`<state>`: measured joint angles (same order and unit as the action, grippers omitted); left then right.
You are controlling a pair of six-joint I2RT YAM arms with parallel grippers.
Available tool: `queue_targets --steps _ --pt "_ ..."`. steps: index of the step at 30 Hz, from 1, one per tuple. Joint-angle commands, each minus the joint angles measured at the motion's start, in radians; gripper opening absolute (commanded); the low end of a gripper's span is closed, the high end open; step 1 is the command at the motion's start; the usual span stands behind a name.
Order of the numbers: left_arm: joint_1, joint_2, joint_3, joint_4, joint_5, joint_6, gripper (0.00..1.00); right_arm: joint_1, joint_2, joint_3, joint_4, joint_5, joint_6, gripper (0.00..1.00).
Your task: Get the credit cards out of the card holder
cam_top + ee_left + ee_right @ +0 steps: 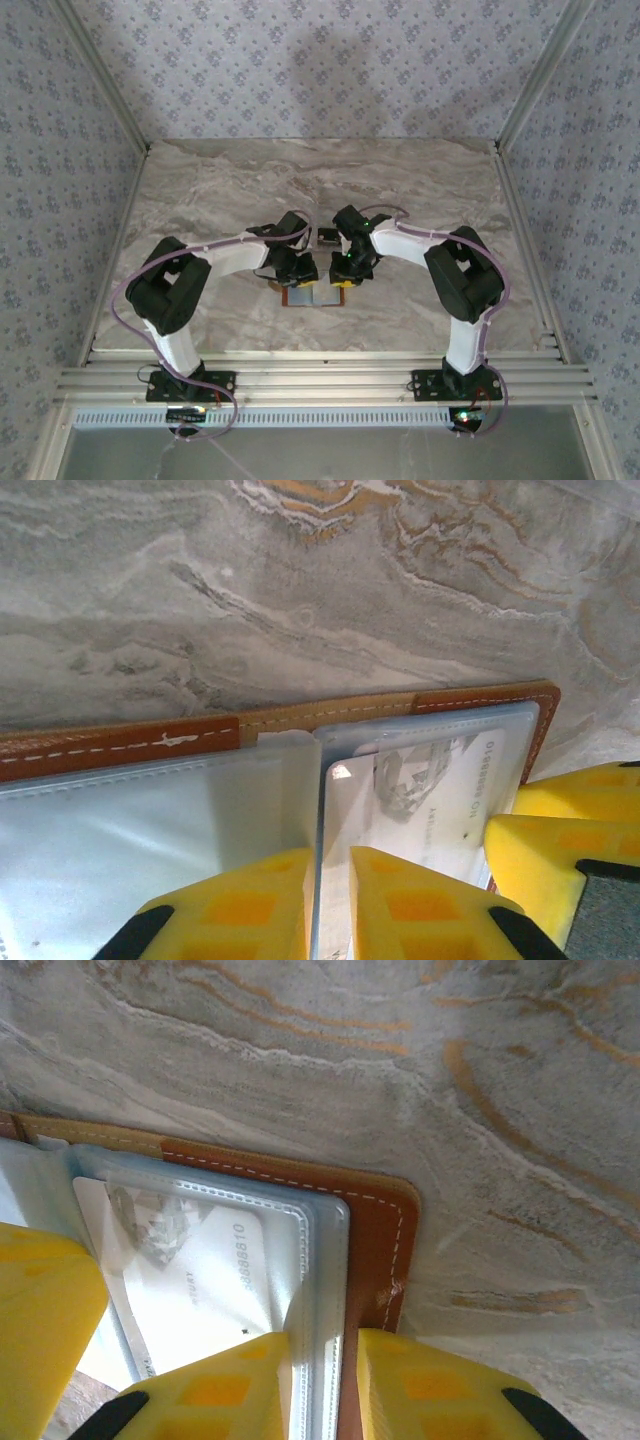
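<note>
Left wrist view: our left gripper (330,885) is nearly shut, poised over a clear pocket (322,780) edge of the card holder (330,716), lying open on the table (300,580); our right gripper (322,1365) pinches its outer edge. We should pin the holder flat and slide the whitish printed card (432,792) sideways out of its pocket.

You could see the card holder (318,297) lying open and flat on the table (200,200), near its middle and a little toward the front edge. Its outside was brown leather with a line of light stitching, and inside it had clear, grey-blue plastic pockets. One whitish card (430,790) sat flat inside the right pocket, its printed digits readable through the plastic.
</note>
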<state>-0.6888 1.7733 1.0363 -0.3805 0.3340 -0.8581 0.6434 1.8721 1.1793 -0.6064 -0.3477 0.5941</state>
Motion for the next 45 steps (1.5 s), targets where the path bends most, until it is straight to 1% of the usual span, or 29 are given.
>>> queue_targets --steps 1,9,17,23,30,34,40,45 --pt "0.01 -0.028 -0.017 0.012 0.019 -0.006 0.19 0.006 0.033 0.004 -0.03 0.047 -0.004 0.25" --pt "0.014 -0.01 -0.033 0.047 0.041 -0.013 0.2 0.006 0.03 0.004 -0.026 0.039 -0.003 0.24" --pt "0.015 0.01 -0.059 0.085 0.064 -0.022 0.24 0.006 0.032 0.005 -0.022 0.03 -0.001 0.24" --pt "0.023 0.017 -0.093 0.137 0.086 -0.026 0.25 0.006 0.034 0.004 -0.015 0.024 0.003 0.24" --pt "0.046 0.014 -0.179 0.316 0.152 -0.054 0.21 0.007 0.036 0.004 -0.013 0.019 0.004 0.24" --pt "0.052 0.012 -0.204 0.379 0.183 -0.065 0.15 0.007 0.036 0.004 -0.014 0.021 0.005 0.24" --pt "0.061 0.001 -0.235 0.441 0.206 -0.071 0.08 0.006 0.031 0.004 -0.007 0.016 0.011 0.24" --pt "0.074 -0.04 -0.249 0.419 0.196 -0.05 0.03 0.005 0.018 -0.004 -0.009 0.027 0.016 0.24"
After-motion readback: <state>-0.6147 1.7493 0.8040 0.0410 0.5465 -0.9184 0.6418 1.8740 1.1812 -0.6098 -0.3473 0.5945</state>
